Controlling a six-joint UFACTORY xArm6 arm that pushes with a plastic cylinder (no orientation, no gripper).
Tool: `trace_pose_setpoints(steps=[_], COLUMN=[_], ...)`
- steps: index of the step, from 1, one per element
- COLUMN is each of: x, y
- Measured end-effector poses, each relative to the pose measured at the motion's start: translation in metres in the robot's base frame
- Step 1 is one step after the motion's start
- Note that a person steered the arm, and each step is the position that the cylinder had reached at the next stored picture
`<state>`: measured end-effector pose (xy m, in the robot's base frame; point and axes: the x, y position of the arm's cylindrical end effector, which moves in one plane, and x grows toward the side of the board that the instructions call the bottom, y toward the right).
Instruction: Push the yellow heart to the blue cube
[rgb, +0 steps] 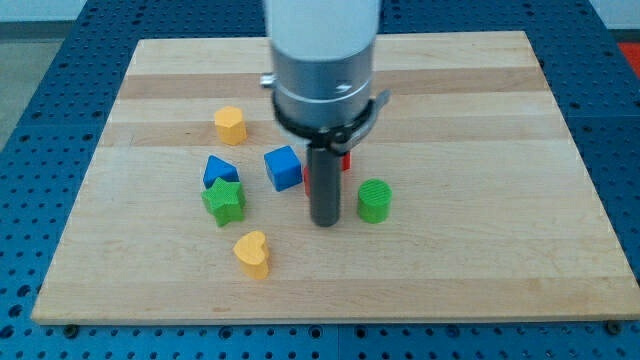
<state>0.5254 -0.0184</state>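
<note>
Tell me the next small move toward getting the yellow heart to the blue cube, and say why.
Probably swing my tip toward the view's bottom left, to just below the yellow heart. The tip now stands right of the heart, between the blue cube and the green cylinder. The cube lies up and slightly right of the heart, so a push from below the heart should send it that way.

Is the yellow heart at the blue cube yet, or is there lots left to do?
Nothing looks done yet: the yellow heart sits apart from the blue cube, lower and toward the view's left. Right now my tip rests to the right of the heart, below the cube, beside the green cylinder, touching neither task block. Left to do: get behind the heart and push it up to the cube.
</note>
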Motion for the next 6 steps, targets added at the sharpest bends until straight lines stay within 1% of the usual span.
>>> trace_pose_setpoints(steps=[1, 2, 3, 4, 5, 6], x=[0.028, 0.080, 0.086, 0.045, -0.011, -0.016], y=[0.049, 0.042, -0.027, -0.073, -0.067, -0.071])
